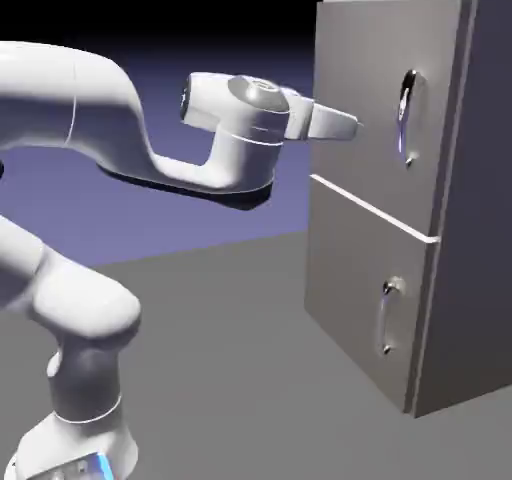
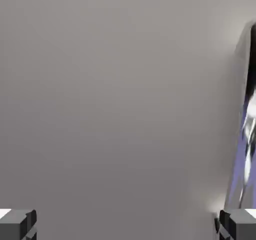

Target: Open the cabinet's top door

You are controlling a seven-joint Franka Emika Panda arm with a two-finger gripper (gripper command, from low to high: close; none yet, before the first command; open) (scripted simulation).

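Note:
The cabinet point(image 1: 470, 218) is a tall grey box at the exterior view's right, with two stacked doors. Its top door point(image 1: 365, 98) is shut flat and carries a vertical chrome handle point(image 1: 407, 118). My gripper point(image 1: 352, 128) is level with that handle, pointing at the door panel a short way to the handle's left and not touching it. In the hand view the grey door point(image 2: 115, 94) fills the picture, the chrome handle point(image 2: 245, 134) runs along the right edge, and the gripper point(image 2: 128, 226) stands open with nothing between its fingertips point(image 2: 17, 224).
The lower door point(image 1: 360, 288) with its own shorter chrome handle point(image 1: 388, 316) is shut under the top one. The arm's elbow and base stand at the exterior view's left, on the grey table point(image 1: 240, 368).

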